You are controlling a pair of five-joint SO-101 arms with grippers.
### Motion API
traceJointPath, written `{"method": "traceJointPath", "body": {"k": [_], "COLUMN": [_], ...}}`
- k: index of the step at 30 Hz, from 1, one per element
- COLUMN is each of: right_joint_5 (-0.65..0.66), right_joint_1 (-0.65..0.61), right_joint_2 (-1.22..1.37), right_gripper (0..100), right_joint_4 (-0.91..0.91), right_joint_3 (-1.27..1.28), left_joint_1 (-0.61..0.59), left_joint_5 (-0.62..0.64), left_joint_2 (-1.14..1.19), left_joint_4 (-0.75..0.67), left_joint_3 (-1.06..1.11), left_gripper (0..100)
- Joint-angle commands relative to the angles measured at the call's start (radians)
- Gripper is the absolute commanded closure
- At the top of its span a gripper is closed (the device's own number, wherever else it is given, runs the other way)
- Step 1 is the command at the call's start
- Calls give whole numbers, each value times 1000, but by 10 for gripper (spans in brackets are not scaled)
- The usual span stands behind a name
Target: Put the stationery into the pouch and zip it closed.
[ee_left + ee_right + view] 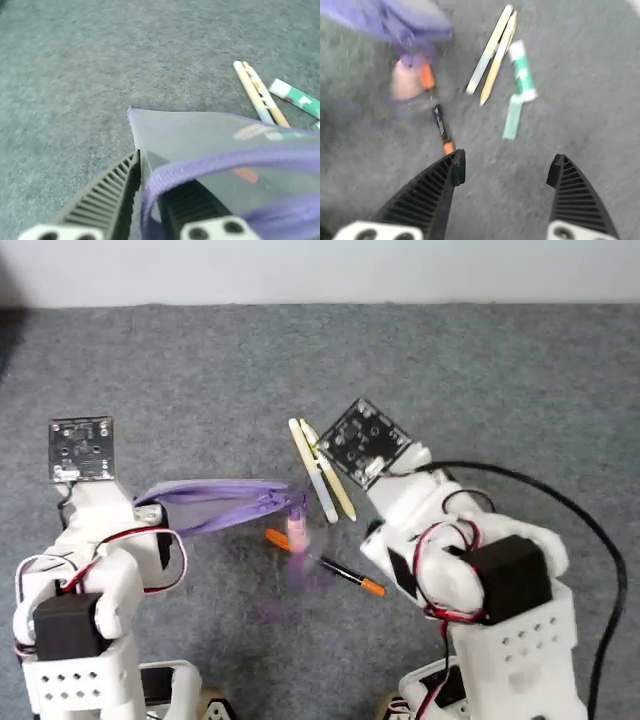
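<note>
My left gripper (150, 175) is nearest to me, at the near left of the grey surface (200, 370). Its two ribbed fingers are clamped on one end of the pouch (200, 140), pinching it right at the purple band. From there the pouch runs toward the middle of the surface. It is clear plastic with purple fabric edging, and through its wall I can make out faint orange and pale shapes.

My right gripper (506, 167) hangs over the near right of the surface with its fingers spread wide and nothing between them. The black pen (442, 130) with the orange end lies just beyond its fingertips, apart from them.

Past the pen, a pink and orange item (410, 82) sits at the pouch's free end, too blurred for me to name.

Farther out, toward the middle of the surface, two pencils (492, 55) lie side by side and touching, one cream and pale blue, the other yellow. Next to them is a green and white tube (522, 70), with a pale green piece (512, 117) just beside its nearer end
</note>
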Motion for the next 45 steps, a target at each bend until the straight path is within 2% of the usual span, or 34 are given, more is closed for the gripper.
{"method": "traceJointPath", "body": {"k": [1, 6, 12, 22, 28, 35, 45], "right_joint_5": [-14, -14, -12, -14, -14, -15, -296], "right_joint_1": [-5, -4, -13, -162, -173, -176, -173], "right_joint_2": [19, 136, 291, 556, 707, 776, 779], "right_gripper": [725, 725, 725, 726, 726, 726, 726], "right_joint_4": [25, -88, -186, -380, -503, -521, -541], "right_joint_3": [106, 210, 219, 219, 218, 215, 215], "left_joint_1": [-46, -86, -152, -153, -153, -153, -153], "left_joint_5": [25, 25, 25, 25, 25, 25, 25], "left_joint_2": [-2, -5, -2, -6, -6, -6, -6], "left_joint_4": [3, 3, 3, 3, 3, 2, 0], "left_joint_3": [-8, -8, -8, -7, -7, -7, -7], "left_gripper": [988, 988, 988, 988, 988, 988, 988]}}
